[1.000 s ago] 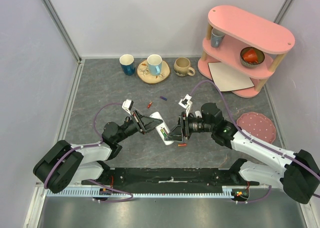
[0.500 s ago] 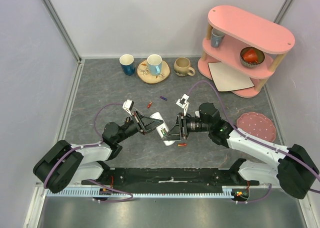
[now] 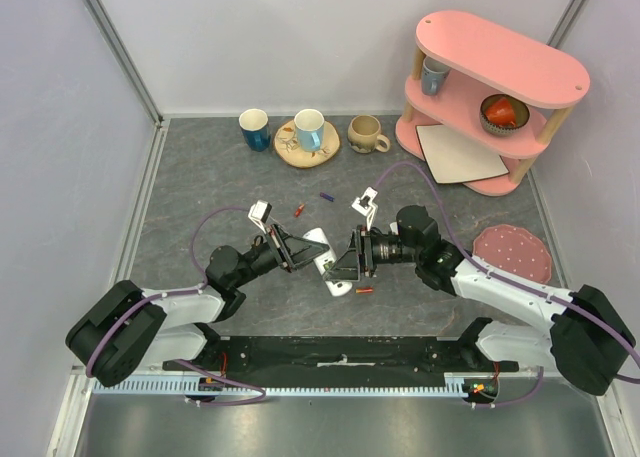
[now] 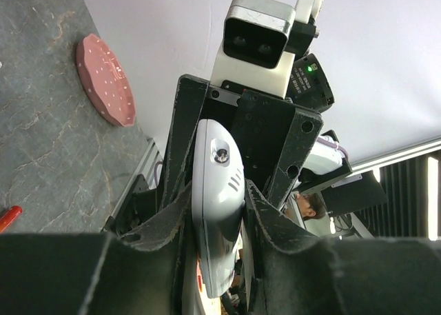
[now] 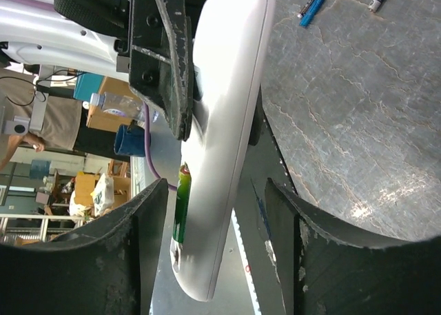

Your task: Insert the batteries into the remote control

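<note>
My left gripper (image 3: 303, 247) is shut on the upper part of the white remote control (image 3: 328, 262) and holds it tilted above the table; its fingers (image 4: 172, 211) clamp the remote (image 4: 217, 191) from both sides. My right gripper (image 3: 345, 264) is open, with its fingers (image 5: 148, 225) either side of the remote's lower end (image 5: 220, 156) and a gap on each side. A green battery (image 5: 182, 201) sits in the remote's back. Loose batteries lie on the table: a red-orange one (image 3: 365, 290), another red-orange one (image 3: 298, 209) and a blue-purple one (image 3: 326, 196).
Behind are a blue cup (image 3: 254, 129), a cup on a wooden coaster (image 3: 308, 132), a beige mug (image 3: 366, 134) and a pink two-tier shelf (image 3: 495, 97) with a white card. A pink dotted mat (image 3: 512, 254) lies to the right.
My right arm has shifted slightly left, and its fingers have opened wider round the remote's lower end. The left gripper still holds the remote, nudged slightly.
</note>
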